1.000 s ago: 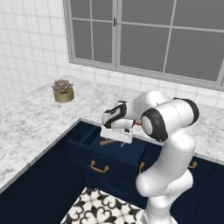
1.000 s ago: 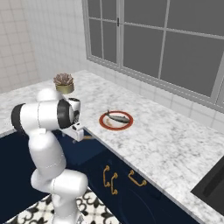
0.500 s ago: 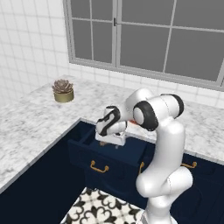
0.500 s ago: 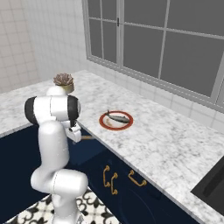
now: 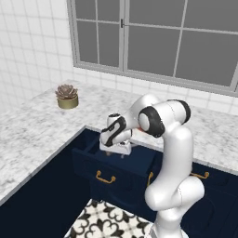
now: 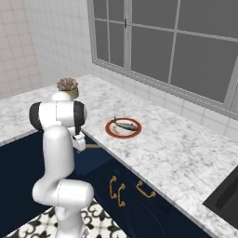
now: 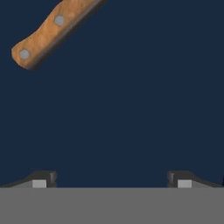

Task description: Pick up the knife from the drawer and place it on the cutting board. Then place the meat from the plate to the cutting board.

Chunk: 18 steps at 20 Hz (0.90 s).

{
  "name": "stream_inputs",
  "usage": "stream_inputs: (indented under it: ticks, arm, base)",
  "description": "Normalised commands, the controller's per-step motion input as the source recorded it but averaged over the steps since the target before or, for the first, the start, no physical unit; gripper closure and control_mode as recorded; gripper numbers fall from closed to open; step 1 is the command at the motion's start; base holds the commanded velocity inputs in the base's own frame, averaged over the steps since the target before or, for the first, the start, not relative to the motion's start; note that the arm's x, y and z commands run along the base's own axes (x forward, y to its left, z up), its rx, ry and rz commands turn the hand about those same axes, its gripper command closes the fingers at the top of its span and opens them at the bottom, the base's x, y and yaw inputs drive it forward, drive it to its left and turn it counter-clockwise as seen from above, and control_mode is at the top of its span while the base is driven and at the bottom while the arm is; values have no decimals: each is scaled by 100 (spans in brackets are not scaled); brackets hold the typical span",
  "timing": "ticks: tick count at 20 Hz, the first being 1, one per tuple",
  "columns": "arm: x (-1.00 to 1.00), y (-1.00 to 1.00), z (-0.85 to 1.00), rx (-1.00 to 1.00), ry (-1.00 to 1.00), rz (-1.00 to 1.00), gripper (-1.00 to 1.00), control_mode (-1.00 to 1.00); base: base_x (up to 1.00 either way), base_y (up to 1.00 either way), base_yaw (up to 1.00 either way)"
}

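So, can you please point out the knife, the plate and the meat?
knife (image 7: 54, 28): hand view, on the wooden handle, between its two rivets.
plate (image 6: 109, 130): right base view, on the red-orange rim, left side.
meat (image 6: 126, 125): right base view, on the middle of the grey body.

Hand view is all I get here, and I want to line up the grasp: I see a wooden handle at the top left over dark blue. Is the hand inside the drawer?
Observer: In the left base view the gripper hangs over the open drawer, pointing down into it.
Operator: Are the jaws open?
Observer: Yes, wide apart, holding nothing; the knife lies off to one side of them.
Operator: Where is the meat?
Observer: In the right base view the meat lies on the plate on the counter.
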Motion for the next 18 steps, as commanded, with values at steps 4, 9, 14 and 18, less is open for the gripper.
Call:
stream_inputs:
  ticks: [4, 9, 14, 18]
  arm:
    - [8, 0, -50, 5, 2, 0, -100, -100]
    - [12, 0, -43, 0, 0, 0, -100, -100]
    - [3, 0, -38, 0, 0, 1, -100, -100]
    - [0, 0, -32, 5, 7, 0, -100, -100]
  base:
    - [0, 0, 0]
    - [0, 0, 0]
    - [0, 0, 0]
    - [0, 0, 0]
